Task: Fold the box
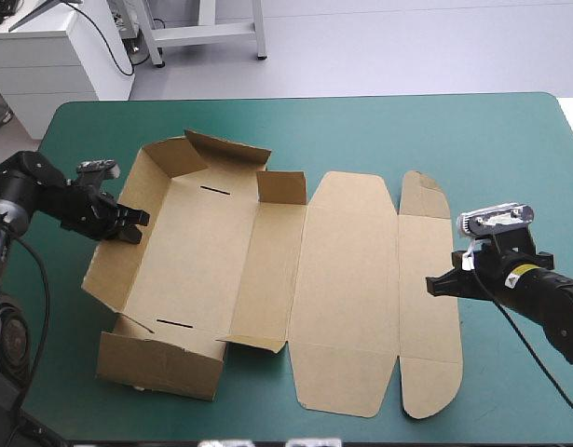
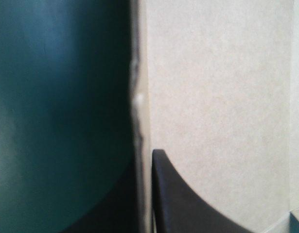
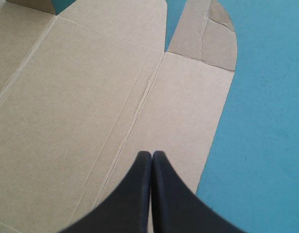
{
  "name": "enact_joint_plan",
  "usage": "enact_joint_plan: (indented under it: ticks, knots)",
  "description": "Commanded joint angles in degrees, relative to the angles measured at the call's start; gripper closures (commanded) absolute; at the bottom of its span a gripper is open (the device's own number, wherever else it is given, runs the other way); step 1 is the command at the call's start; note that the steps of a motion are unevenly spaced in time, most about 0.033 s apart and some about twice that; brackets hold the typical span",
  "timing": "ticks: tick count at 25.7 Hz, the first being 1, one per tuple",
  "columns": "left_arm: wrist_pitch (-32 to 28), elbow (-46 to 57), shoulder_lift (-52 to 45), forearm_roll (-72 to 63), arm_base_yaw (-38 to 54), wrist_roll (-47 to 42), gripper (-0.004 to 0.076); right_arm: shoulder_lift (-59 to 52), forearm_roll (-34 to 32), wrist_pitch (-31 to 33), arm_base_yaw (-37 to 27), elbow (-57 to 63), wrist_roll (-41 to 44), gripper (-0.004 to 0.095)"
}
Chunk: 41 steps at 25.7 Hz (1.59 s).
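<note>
Well, the box is halfway: walls raised, tucking likely remains, lid flat; left gripper pinches a wall, right gripper closed, empty.

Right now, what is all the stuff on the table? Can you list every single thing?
box: one, brown, middle of the table; walls raised on the left arm's side, lid lying flat toward the right arm.
table: one, teal-green cover, under everything.
left pincer: one, black, shut on the box's raised wall nearest the left arm.
right pincer: one, black, shut with nothing in it, over the lid's outermost flap.
</note>
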Motion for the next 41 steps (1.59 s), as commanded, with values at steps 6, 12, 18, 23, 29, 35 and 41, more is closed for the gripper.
enact_joint_plan:
  ticks: [6, 12, 18, 23, 29, 35, 41]
  knots:
    - [4.3, -15.8, -1.5, 25.9, -21.2, -1.5, 0.0731, -0.8, 0.3, -3.2, -0.3, -1.5, 1.6, 0.0929]
    - [4.1, -23.4, 2.5, 38.6, -30.8, 1.6, 0.0731, -0.8, 0.3, -3.2, -0.3, -1.5, 2.3, 0.0929]
    - [-7.2, -25.4, 6.2, 42.7, -39.6, 7.3, 0.0731, -0.8, 0.3, -3.2, -0.3, -1.5, 2.7, 0.0929]
    - [-18.9, -25.4, 7.3, 56.6, -49.4, 7.4, 0.0731, -0.8, 0.0, -3.0, -0.3, -1.5, 3.6, 0.0929]
    - [-18.8, -25.4, 7.4, 60.8, -55.0, 4.9, 0.0732, -0.8, -1.3, -3.4, -0.3, -1.6, 6.2, 0.0928]
    - [-18.0, -25.4, 7.3, 67.4, -58.4, 0.3, 0.0732, -0.7, -3.8, -3.4, -0.3, -1.6, 8.8, 0.0928]
    - [-17.2, -25.3, 7.3, 70.3, -63.0, -2.0, 0.0732, -0.7, -3.8, -3.3, -0.3, -1.7, 8.8, 0.0927]
